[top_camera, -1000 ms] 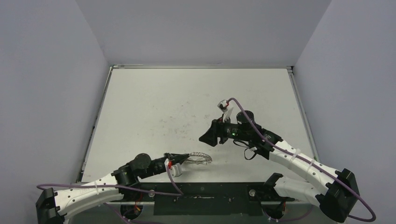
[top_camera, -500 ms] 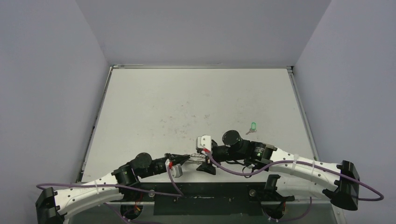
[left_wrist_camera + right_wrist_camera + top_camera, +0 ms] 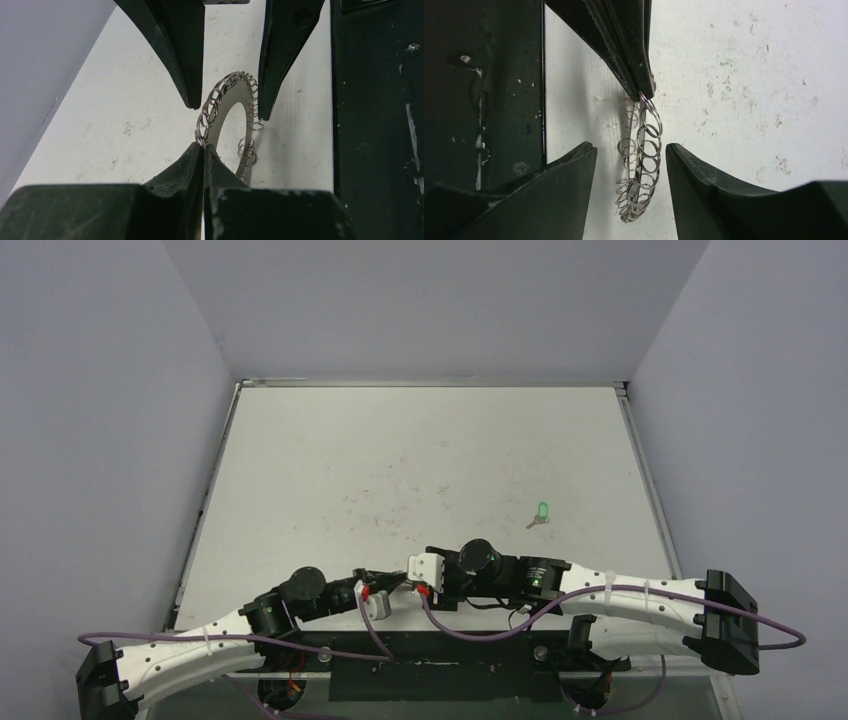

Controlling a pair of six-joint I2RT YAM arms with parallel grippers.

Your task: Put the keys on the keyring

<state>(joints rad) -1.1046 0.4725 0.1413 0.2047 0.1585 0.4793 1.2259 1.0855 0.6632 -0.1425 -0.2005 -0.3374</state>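
White table (image 3: 400, 460) holds one green key (image 3: 542, 510); left pincer (image 3: 203, 146) clamps one keyring (image 3: 226, 99), right pincer (image 3: 630, 150) gapes around it.

Keyring (image 3: 220, 107) near rim swallowed at 6 o'clock between the fingers of the left pincer (image 3: 203, 150), right pincer (image 3: 227, 111) fingers cut off at 12 o'clock, seen from above keyring mostly hidden beneath the right pincer, green key (image 3: 542, 510) too small to show its teeth
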